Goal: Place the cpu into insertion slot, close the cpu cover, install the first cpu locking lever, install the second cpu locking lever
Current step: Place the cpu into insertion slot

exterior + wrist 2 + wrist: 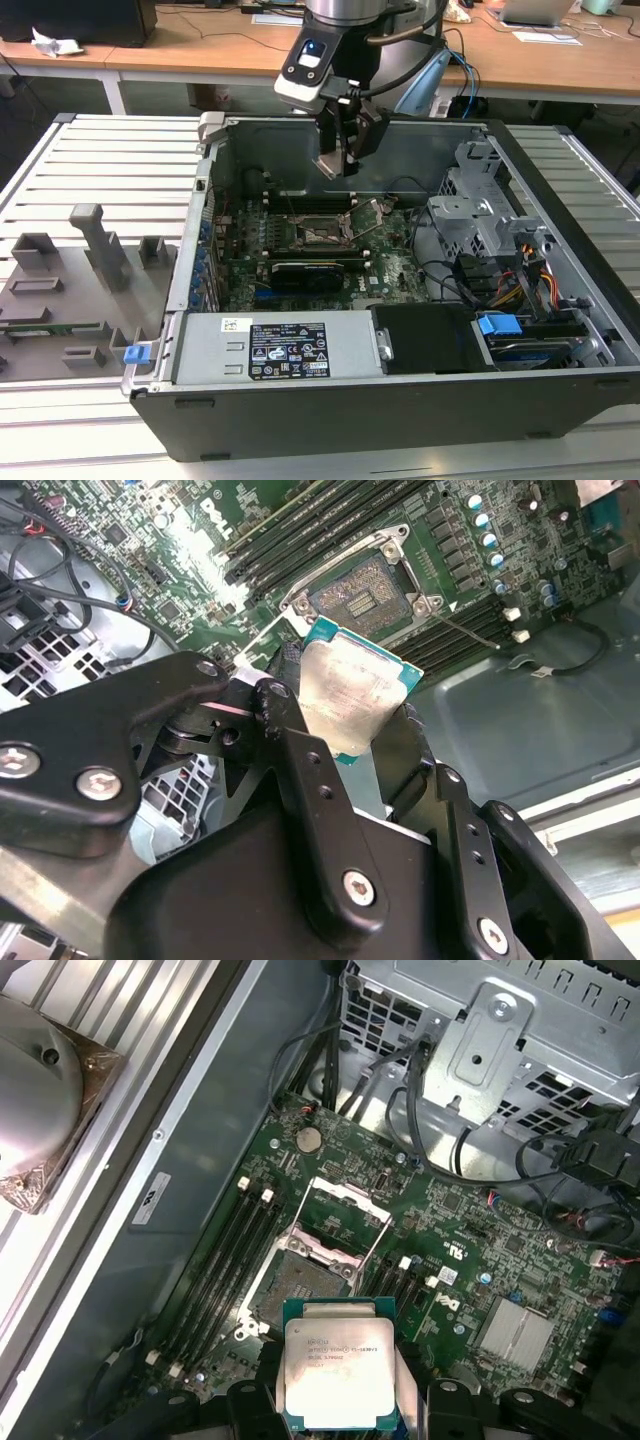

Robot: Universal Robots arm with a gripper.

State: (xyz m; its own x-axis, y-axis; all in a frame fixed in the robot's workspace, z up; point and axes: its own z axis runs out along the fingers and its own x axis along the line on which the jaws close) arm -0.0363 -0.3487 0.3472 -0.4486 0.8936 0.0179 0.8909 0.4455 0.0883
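The cpu (pixel 335 1370) sits in the gripper (pixel 340 165), up above the board (pixel 390 265).
The board lies flat inside the open case (pixel 350 420), and the case rests on a table (pixel 100 160). The insertion slot (pixel 300 1285) is in the board, below the cpu and not touching it. The cpu cover (pixel 345 1210) stands lifted just beside the slot. In the exterior view, a metal cage (pixel 480 210) is at the right of the board, a box (pixel 280 350) is in front of it, and a tray (pixel 60 290) lies outside the case at the left.

I saw cpu (pixel 350 685) partly hidden behind fingers (pixel 292 755), slot (pixel 292 1282) corner behind cpu, arm (pixel 345 15) cut off by edge.
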